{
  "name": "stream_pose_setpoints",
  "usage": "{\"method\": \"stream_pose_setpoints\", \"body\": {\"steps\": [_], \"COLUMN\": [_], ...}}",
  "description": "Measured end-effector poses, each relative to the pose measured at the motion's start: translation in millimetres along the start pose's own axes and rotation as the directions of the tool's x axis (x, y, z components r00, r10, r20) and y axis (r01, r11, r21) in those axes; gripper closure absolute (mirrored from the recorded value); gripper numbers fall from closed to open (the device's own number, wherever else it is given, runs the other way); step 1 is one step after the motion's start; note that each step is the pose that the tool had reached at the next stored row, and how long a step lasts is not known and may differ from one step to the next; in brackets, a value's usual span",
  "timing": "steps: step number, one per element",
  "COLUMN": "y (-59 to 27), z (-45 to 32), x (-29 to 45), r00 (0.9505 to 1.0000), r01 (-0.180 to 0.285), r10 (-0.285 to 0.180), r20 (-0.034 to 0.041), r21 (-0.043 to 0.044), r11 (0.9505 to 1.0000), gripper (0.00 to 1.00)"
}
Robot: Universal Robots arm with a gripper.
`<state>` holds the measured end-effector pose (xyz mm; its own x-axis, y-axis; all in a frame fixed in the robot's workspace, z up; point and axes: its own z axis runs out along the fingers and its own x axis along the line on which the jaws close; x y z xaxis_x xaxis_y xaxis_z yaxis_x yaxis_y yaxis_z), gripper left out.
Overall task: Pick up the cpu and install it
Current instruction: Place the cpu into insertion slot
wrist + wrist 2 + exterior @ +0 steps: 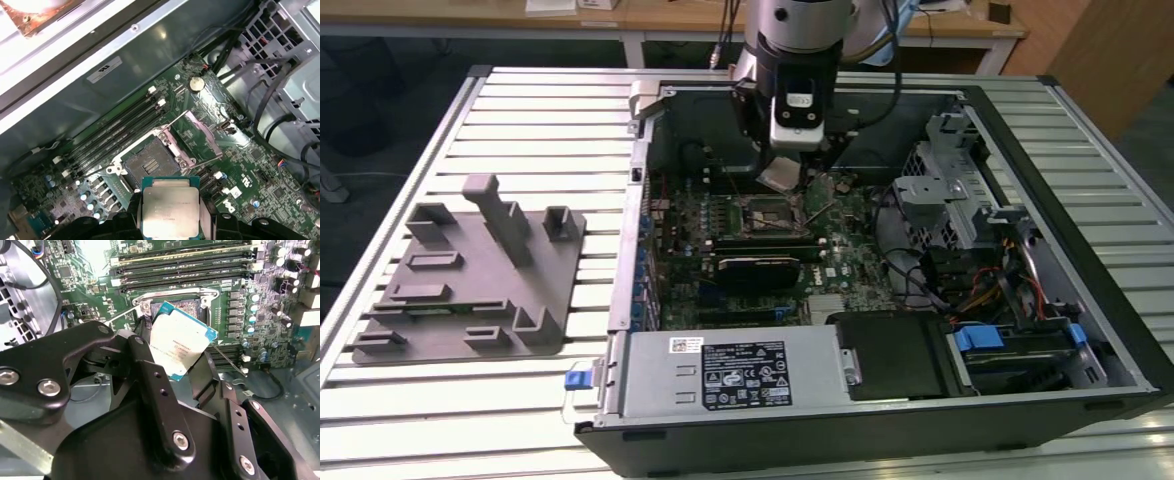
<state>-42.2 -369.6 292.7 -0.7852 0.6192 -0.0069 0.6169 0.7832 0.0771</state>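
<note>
**Chip held in the claw above the open socket**

The cpu (169, 210) sits clamped between the two black fingers (150, 375) of the gripper (782, 178), silvery lid showing in both wrist views. It hangs inside the open computer case (1107, 300), clear of the motherboard (841, 255) and not seated. One edge of the chip is cut off in the first wrist view, and in the second wrist view the fingers cover its flanks, so I cannot tell how much of each edge they grip. The print on the lid is too small to make out.

The socket (150, 162) lies open just beside the chip, its dark contact field bare and its metal load plate (200, 135) swung up on one side. From the exterior view the arm's wrist hides the far part of the board.

Room around the socket is tight. The memory slots (115, 132) run along one side of it, a row of small capacitors (92, 197) stands on another, and a black block (761, 265) sits just near of it.

Towards the exterior view's right, a drive cage (947, 150) and a tangle of cables (987, 285) crowd the case wall. The power supply (720, 370) fills the near end.

Outside the case, well apart on the exterior view's left, a grey fixture tray (467, 270) rests on the slatted table (520, 110).
</note>
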Motion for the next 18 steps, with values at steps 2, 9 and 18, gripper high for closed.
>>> {"method": "stream_pose_setpoints", "body": {"steps": [2, 9, 18], "y": [0.0, 0.0, 0.0], "z": [0.0, 0.0, 0.0], "x": [0.0, 0.0, 0.0], "r00": [0.9999, 0.9981, 0.9924], "r01": [-0.014, -0.062, -0.123], "r10": [0.014, 0.062, 0.123], "r20": [0.0011, 0.0048, 0.0096], "r21": [0.0001, 0.0003, 0.0004], "r11": [0.9999, 0.9981, 0.9924], "gripper": [0.46, 0.46, 0.46]}}
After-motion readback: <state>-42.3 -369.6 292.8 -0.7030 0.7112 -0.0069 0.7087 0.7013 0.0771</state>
